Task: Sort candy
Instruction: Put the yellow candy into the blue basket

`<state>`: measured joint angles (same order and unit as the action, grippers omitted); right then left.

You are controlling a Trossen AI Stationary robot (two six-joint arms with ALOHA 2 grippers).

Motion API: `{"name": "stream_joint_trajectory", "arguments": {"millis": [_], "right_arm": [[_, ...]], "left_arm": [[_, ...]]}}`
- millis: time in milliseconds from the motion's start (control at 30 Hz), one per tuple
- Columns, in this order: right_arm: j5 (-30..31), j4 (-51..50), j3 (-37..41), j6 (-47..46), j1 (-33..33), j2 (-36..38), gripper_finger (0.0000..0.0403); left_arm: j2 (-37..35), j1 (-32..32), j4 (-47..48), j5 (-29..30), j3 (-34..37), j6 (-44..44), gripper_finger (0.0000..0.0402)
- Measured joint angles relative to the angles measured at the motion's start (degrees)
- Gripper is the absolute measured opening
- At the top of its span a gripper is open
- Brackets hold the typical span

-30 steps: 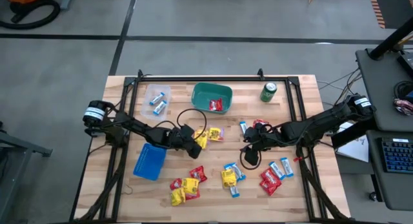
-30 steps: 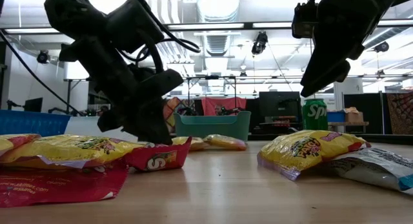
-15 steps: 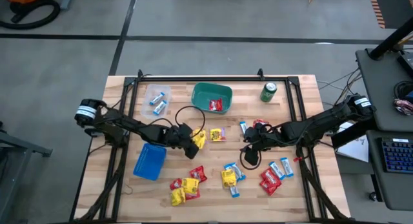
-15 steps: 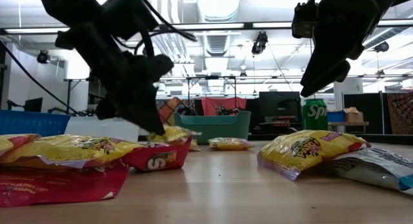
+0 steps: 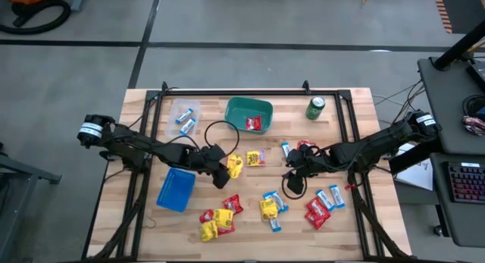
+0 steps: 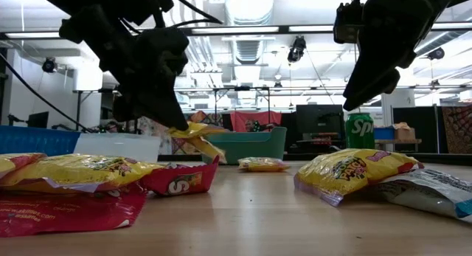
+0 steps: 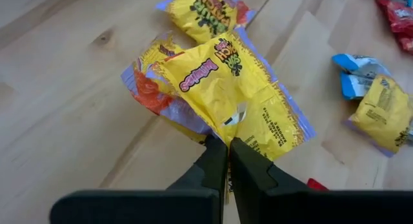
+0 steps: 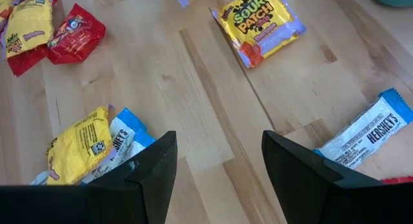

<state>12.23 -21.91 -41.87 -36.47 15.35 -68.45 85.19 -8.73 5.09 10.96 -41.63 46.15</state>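
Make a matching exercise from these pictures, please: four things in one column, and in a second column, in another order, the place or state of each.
Things:
1. left hand
2. right hand
3. green tub
4. drink can

Places or states:
A. stands upright near the table's far edge, beside the tub
B. open, hanging above the table, holding nothing
C. holds one red packet
D. shut on a yellow packet, lifted off the table

Pairs: 1-D, 2-B, 3-C, 4-A
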Motion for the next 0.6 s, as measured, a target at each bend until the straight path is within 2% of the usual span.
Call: {"name": "stream_joint_trajectory", "arguments": {"millis": [367, 600], "right_arm": [[0.0, 0.0, 0.0, 0.0, 0.0, 0.0, 0.0217], [0.0, 0.0, 0.0, 0.0, 0.0, 0.0, 0.0217]], "left_arm": [[0.0, 0.2, 6.7, 0.4, 0.0, 0.3, 0.0065], [0.0, 0.1, 3.4, 0.4, 0.0, -8.0, 0.0099]]}}
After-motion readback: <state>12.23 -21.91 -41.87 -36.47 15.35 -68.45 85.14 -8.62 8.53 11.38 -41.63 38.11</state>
